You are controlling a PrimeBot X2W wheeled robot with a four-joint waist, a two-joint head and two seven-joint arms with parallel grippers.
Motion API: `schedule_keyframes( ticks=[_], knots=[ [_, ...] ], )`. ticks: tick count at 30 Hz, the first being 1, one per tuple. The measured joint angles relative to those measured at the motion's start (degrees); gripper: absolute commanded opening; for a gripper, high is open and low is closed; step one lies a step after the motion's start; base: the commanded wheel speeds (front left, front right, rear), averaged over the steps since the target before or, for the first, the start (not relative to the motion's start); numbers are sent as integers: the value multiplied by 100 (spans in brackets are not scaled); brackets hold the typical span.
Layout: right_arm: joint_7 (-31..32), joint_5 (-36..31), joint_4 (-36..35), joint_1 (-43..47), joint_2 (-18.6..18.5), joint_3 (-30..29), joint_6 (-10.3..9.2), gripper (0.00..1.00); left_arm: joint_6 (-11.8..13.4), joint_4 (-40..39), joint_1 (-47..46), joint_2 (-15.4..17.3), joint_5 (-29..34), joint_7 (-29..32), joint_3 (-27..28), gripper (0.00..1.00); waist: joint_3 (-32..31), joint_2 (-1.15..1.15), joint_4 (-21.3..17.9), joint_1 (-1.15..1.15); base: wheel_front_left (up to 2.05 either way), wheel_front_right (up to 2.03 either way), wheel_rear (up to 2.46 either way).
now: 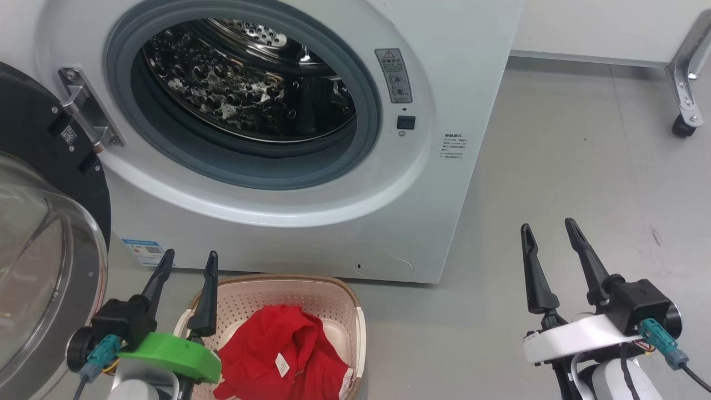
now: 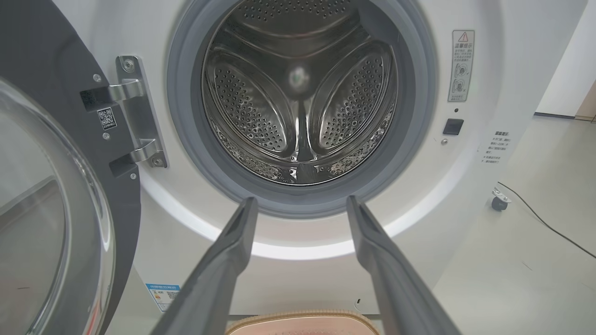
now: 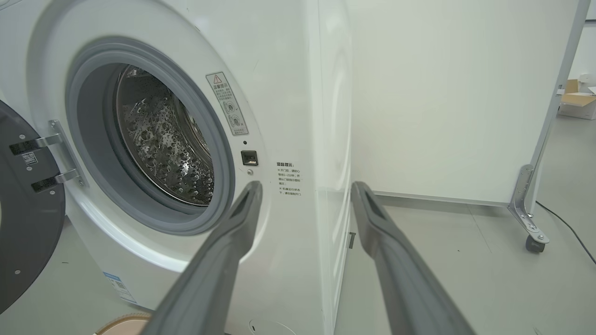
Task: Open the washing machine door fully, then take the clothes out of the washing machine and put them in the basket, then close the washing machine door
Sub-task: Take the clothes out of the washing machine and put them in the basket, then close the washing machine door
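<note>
Washing machine door (image 1: 39,222) swung wide open at the washing machine (image 1: 333,233); red clothes (image 1: 283,355) crumpled in cream basket (image 1: 350,303) before it.

The grey floor (image 1: 555,166) carries the washing machine (image 1: 455,83), with the basket (image 1: 311,297) just in front of its base. A wheeled metal bracket (image 1: 684,94) stands near the floor's far edge, well apart.

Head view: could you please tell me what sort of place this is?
Probably a lab or test room staged for laundry, not a home: a washing machine on plain grey floor, beside a white partition on castors.
</note>
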Motion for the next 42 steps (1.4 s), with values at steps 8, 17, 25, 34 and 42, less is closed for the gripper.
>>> schedule_keyframes(
  ticks=[8,17,25,34,42],
  knots=[
    [0,0,-34,2,5,-4,23,100,0,-192,150,-4,20,0,0,100,-9,0,-52,0,0,0,0],
    [-1,0,-52,14,14,-4,25,100,0,-349,218,-8,60,0,3,100,-15,0,-103,0,0,0,0],
    [0,-1,-56,26,20,-20,26,100,0,-442,327,-30,103,0,3,100,-10,0,-117,0,0,0,0],
    [-1,-2,-57,31,29,-23,49,100,0,-488,357,-58,115,0,3,100,-37,0,-120,0,0,0,0],
    [-1,-3,-57,92,36,-22,52,100,0,-563,368,-73,121,0,19,100,-36,0,-136,0,-2,2,0]
  ],
)
